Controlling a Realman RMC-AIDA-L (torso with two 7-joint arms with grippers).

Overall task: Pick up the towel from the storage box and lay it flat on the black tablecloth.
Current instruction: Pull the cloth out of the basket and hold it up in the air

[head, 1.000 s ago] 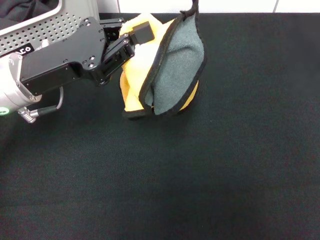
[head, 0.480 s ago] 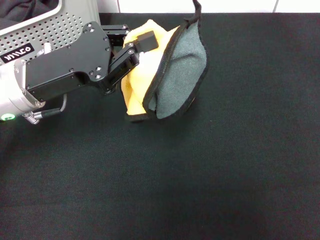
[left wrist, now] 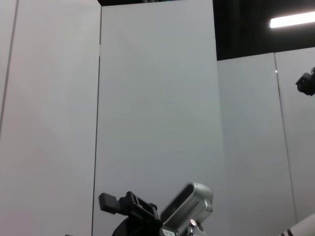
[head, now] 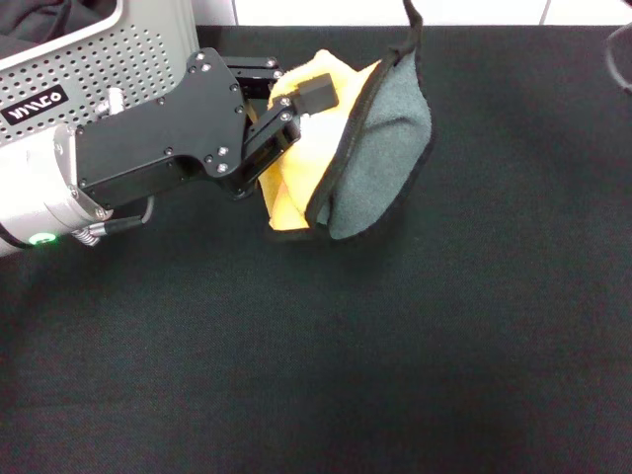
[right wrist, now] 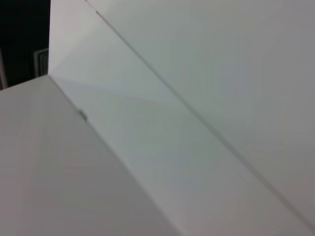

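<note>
The towel (head: 380, 148) hangs bunched and folded, yellow face to the left and grey-green face to the right, with black edging. It is over the far middle of the black tablecloth (head: 395, 346). My left gripper (head: 294, 87) is shut on the towel's yellow upper part, reaching in from the left. I cannot tell whether the towel's lower edge touches the cloth. The storage box (head: 99, 49) stands at the far left corner, partly behind my left arm. My right gripper is out of the head view.
Dark fabric (head: 39, 15) lies inside the storage box. A white wall strip (head: 474, 12) runs behind the table's far edge. The wrist views show only pale wall panels, and my grey and black right gripper low in the left wrist view.
My left gripper has moved to the right, away from the storage box, carrying the towel with it. The towel has kept its folded shape.
</note>
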